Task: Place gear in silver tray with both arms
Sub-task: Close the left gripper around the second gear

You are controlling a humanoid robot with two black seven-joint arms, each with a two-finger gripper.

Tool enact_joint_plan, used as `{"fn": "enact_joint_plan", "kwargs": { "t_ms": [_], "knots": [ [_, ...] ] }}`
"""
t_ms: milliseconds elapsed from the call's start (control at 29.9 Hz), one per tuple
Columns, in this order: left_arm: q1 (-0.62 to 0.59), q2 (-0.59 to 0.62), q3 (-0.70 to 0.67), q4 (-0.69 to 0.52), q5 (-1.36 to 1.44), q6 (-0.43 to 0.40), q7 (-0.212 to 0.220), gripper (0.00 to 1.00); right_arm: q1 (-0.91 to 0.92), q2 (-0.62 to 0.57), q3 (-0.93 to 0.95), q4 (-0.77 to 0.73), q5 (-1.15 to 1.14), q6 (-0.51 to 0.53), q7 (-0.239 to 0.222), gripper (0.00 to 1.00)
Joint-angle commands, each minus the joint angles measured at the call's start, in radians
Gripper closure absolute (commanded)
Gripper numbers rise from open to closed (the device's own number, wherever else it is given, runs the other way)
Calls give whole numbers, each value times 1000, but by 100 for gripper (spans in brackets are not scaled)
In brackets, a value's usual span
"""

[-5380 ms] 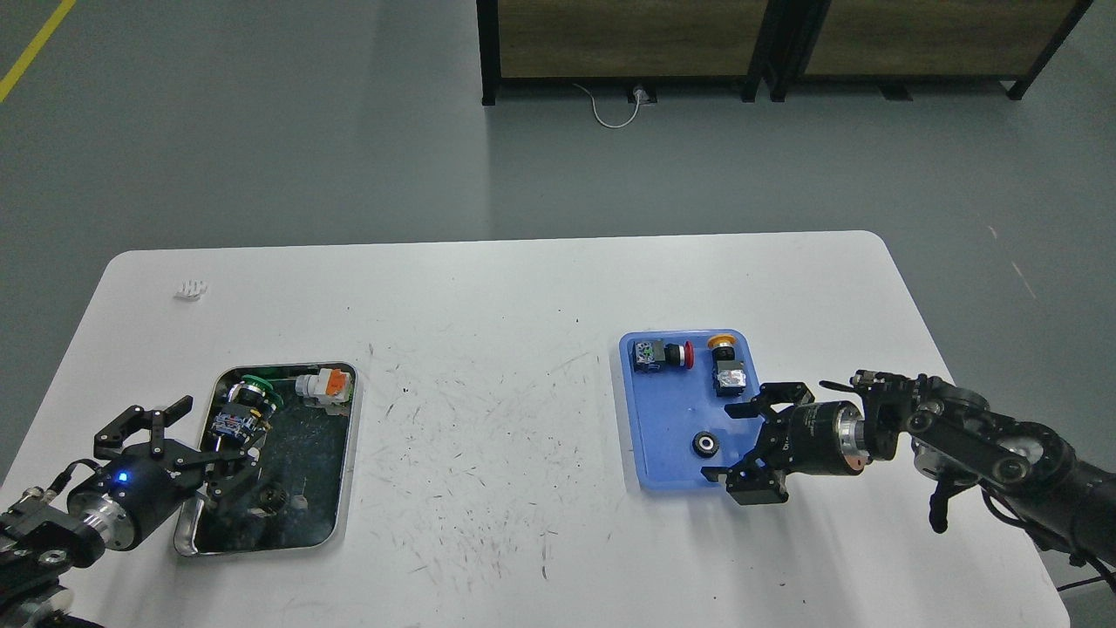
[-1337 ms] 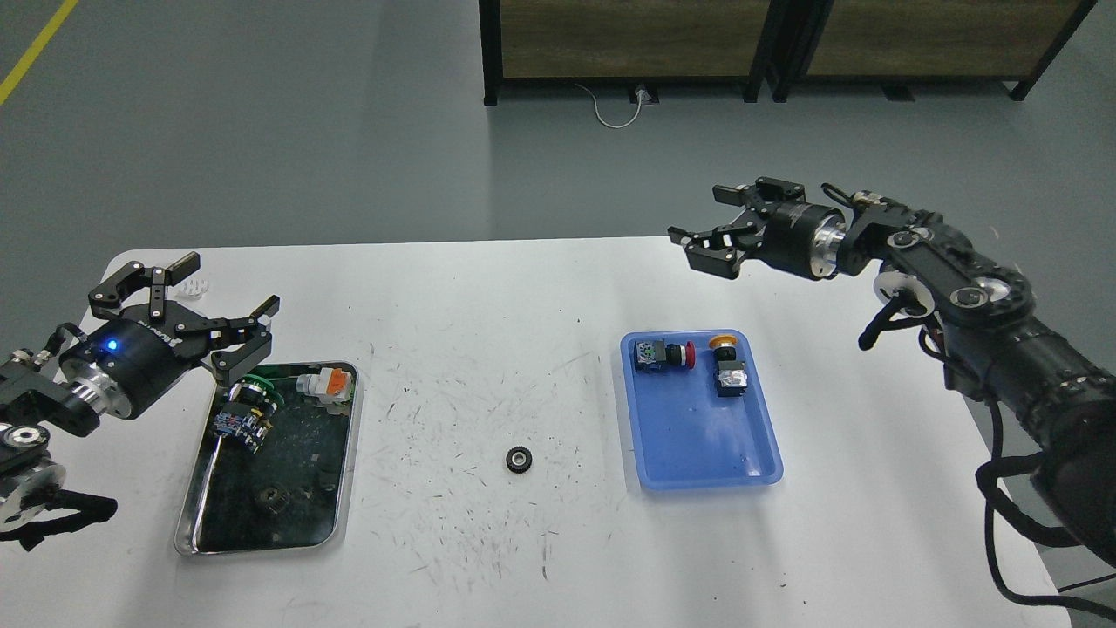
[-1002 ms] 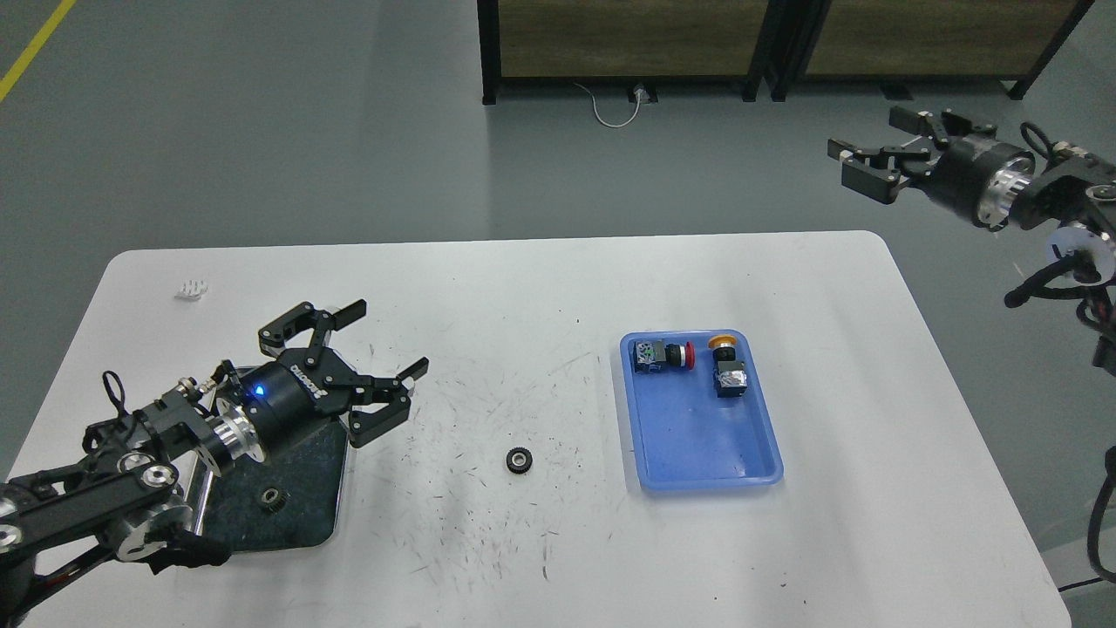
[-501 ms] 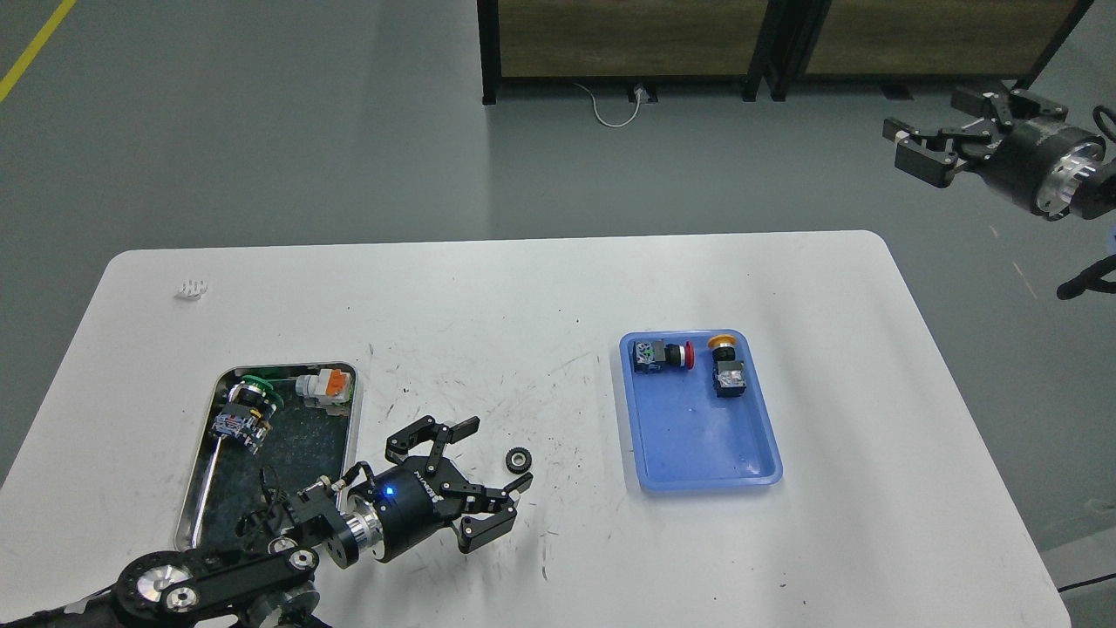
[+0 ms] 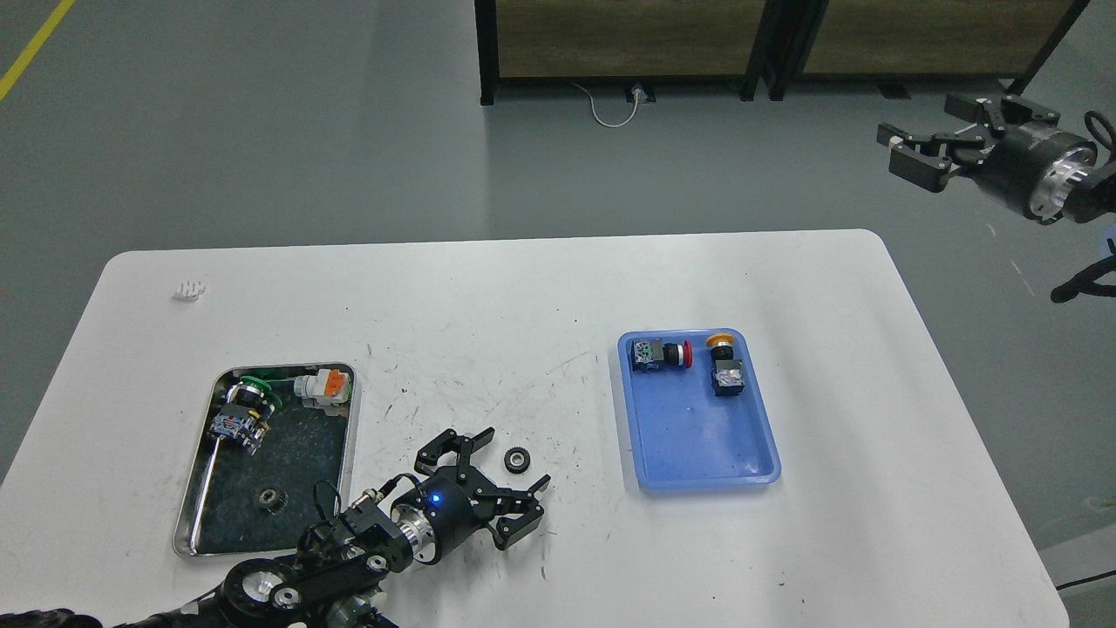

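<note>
A small black gear [image 5: 517, 459] with a silver hub lies on the white table, between the two trays. My left gripper [image 5: 510, 478] is open, and its fingers stand on either side of the gear without touching it. The silver tray [image 5: 348, 449] lies at the front left. It holds another small gear [image 5: 271, 499], a green-capped button part [image 5: 245, 407] and an orange and white switch part [image 5: 324, 386]. My right gripper [image 5: 924, 144] is open and empty, raised high beyond the table's far right corner.
A blue plastic tray [image 5: 697, 440] lies right of centre with a red button part [image 5: 661, 355] and a yellow-capped part [image 5: 724, 366] at its far end. A small white piece [image 5: 189, 290] lies at the table's far left. Dark cabinets stand behind on the floor.
The gear went from the blue tray to the table's middle. My right arm rose and withdrew to the far right. My left gripper swung from the silver tray across to the gear.
</note>
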Motion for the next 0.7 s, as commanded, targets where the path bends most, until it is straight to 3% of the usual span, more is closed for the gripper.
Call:
{"fn": "enact_joint_plan", "kwargs": {
  "t_ms": [0,167,267,368,668],
  "knots": [
    [-8,-19,0,47,0,-1,-10,2,0,0,0,0,0,0,0,7],
    [-14,-19,0,66,0,4,-23,4,0,0,0,0,0,0,0,7],
    [-14,-19,9,66,1,4,-58,14,0,0,0,0,0,0,0,7],
    [-15,-19,37,64,0,4,-61,24,0,0,0,0,0,0,0,7],
    [-15,-19,57,59,0,2,-76,34,0,-6,0,0,0,0,0,7]
  ]
}}
